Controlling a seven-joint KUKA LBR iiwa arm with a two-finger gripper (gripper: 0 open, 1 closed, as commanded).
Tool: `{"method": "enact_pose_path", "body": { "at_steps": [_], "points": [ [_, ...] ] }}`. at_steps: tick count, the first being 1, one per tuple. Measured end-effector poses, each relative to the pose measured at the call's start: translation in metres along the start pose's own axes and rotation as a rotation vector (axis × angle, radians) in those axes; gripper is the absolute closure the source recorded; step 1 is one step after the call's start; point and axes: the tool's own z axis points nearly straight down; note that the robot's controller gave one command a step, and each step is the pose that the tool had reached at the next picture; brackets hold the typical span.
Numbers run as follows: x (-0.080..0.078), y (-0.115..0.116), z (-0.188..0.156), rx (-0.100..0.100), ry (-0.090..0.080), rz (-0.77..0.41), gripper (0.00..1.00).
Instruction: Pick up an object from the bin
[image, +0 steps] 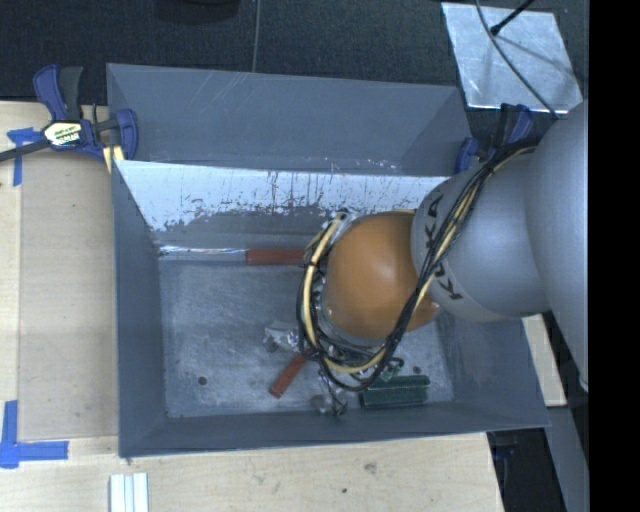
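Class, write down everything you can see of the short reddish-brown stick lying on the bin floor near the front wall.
The reddish-brown stick is short, slim and straight, with a matt surface, perhaps wood or plastic. It lies flat on the grey bin floor, slanted: its lower end points to the front-left, and its upper end runs up to the cables of the arm's wrist, which hide where it stops. A pale crumpled scrap lies just behind it; whether they touch cannot be told.

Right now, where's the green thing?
The green flat piece lies near the bin's front wall, right of centre, below the orange wrist cover, right of the slanted red-brown stick.
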Motion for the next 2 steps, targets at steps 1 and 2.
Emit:
{"method": "enact_pose_path", "body": {
  "at_steps": [1, 2],
  "points": [
    [0.0, 0.0, 0.0, 0.0, 0.0, -0.001, 1.0],
    [-0.003, -0.001, -0.081, 0.004, -0.007, 0.002, 1.0]
  ]
}}
